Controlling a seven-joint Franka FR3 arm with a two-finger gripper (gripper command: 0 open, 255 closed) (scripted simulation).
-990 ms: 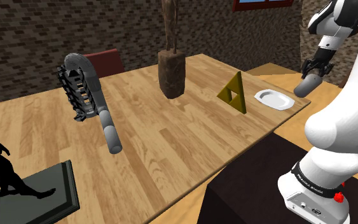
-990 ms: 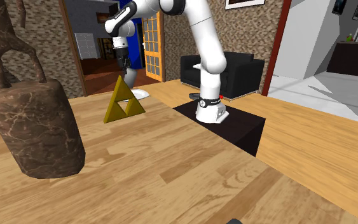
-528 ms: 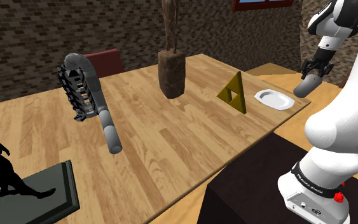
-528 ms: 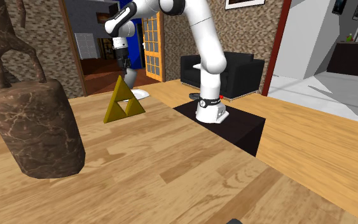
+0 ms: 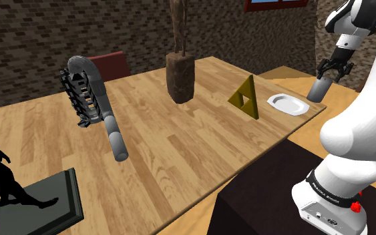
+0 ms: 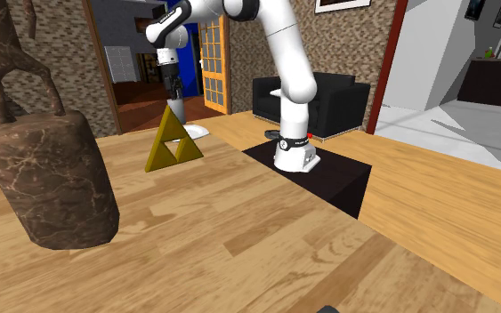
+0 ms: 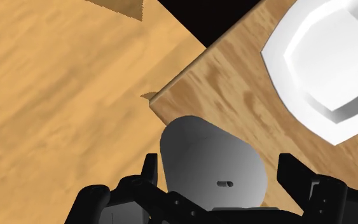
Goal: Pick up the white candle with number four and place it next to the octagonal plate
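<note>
The candle point(image 5: 318, 89) is a plain grey cylinder loose just under my gripper point(image 5: 328, 75), to the shoulder view's right of the white octagonal plate point(image 5: 288, 103). In the wrist view the candle point(image 7: 212, 165) lies between the fingers of my gripper point(image 7: 220, 167), which stand apart, with a gap on one side. It is over the table's corner point(image 7: 155, 98), close to the plate point(image 7: 327, 60). Whether it rests on the wood I cannot tell. In the second exterior view the gripper point(image 6: 169, 82) is above the candle point(image 6: 176, 108), behind the gold triangle point(image 6: 173, 142).
A gold triangle ornament point(image 5: 246, 97) stands on the table point(image 5: 179, 143) near the plate. A brown sculpture point(image 5: 180, 75) rises mid-table. A black chain-like piece point(image 5: 81, 93) with a grey cylinder point(image 5: 117, 143) and a dark figure on a slab point(image 5: 43, 200) are further along. The stand point(image 5: 273, 200) is below.
The fingers have opened and let go of the candle. The candle, tilted before, is now more upright and slightly lower under the gripper.
</note>
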